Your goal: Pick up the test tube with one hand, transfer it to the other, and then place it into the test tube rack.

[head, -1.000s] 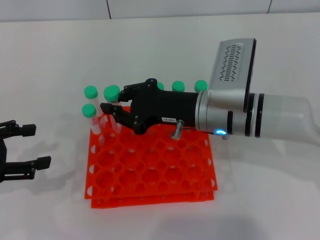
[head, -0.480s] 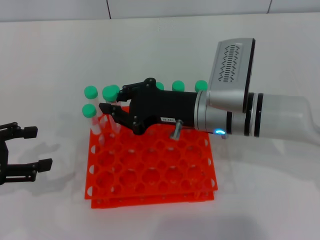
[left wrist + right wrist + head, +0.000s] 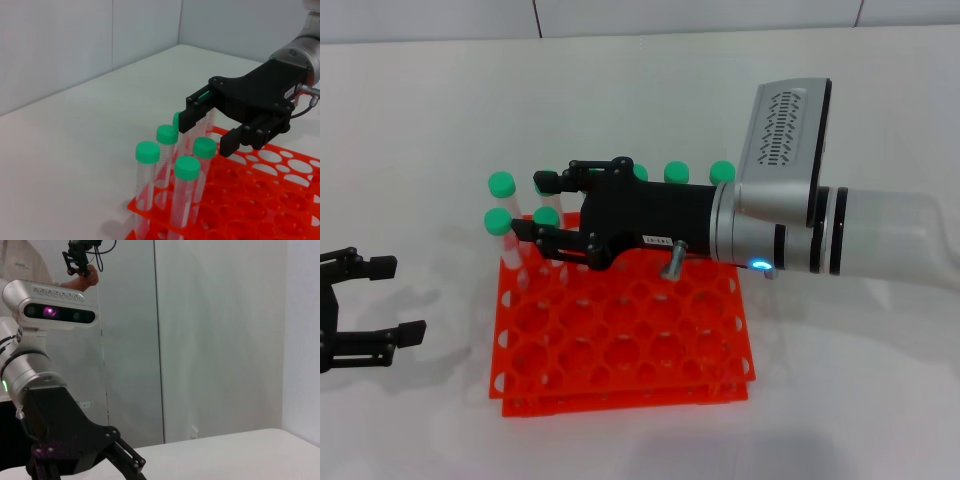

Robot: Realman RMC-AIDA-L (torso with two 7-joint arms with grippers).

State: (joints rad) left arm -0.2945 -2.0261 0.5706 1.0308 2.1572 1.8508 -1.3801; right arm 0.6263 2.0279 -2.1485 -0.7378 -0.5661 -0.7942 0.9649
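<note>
The orange-red test tube rack [image 3: 620, 352] lies flat on the white table in the head view. My right gripper [image 3: 532, 207], the labelled one, reaches over the rack's back left corner and is open. Between its spread fingers stands the green-capped test tube [image 3: 546, 216], upright in a rack hole and touching neither finger. The left wrist view shows the same tube [image 3: 204, 147] between the right gripper's fingers [image 3: 192, 116] above the rack [image 3: 260, 200]. My left gripper [image 3: 375, 298] hovers open and empty off the rack's left side.
Several more green-capped tubes stand in the rack: two at the left corner [image 3: 500, 184] and others along the back row [image 3: 676, 172]. The right arm's silver wrist and camera housing [image 3: 785, 135] are mostly beyond the rack's right edge.
The right gripper's fingers have spread apart and let go of the tube, which has dropped lower into a rack hole. The left gripper has barely moved.
</note>
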